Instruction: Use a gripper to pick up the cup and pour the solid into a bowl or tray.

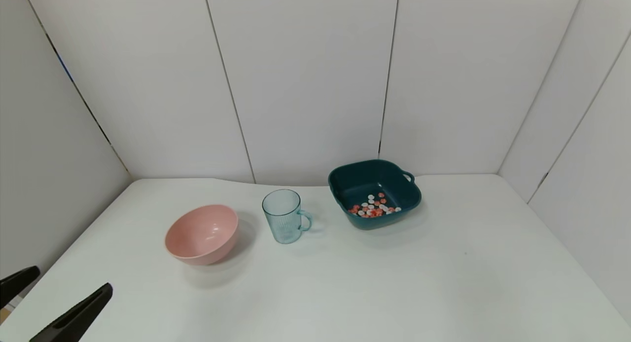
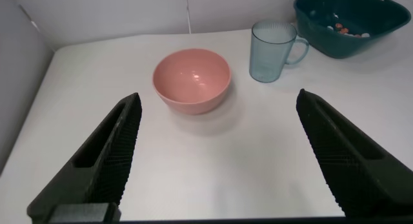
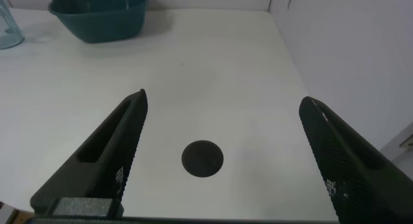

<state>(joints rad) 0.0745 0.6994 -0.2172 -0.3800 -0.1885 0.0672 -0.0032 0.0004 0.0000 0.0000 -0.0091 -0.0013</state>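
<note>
Red-white solid (image 1: 374, 207) sits in teal dish (image 1: 409, 199), cup (image 1: 282, 216) upright; your left gripper (image 1: 54, 295) hangs apart, w/ nothing held, moving nr table corner.

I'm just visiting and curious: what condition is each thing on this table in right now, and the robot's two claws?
Cup: upright, looks empty, not held.
Teal dish: upright, holds the beads.
Pink bowl: upright, empty.
Left gripper: open, empty, short of the pink bowl.
Right gripper: open, empty, over bare table.
</note>
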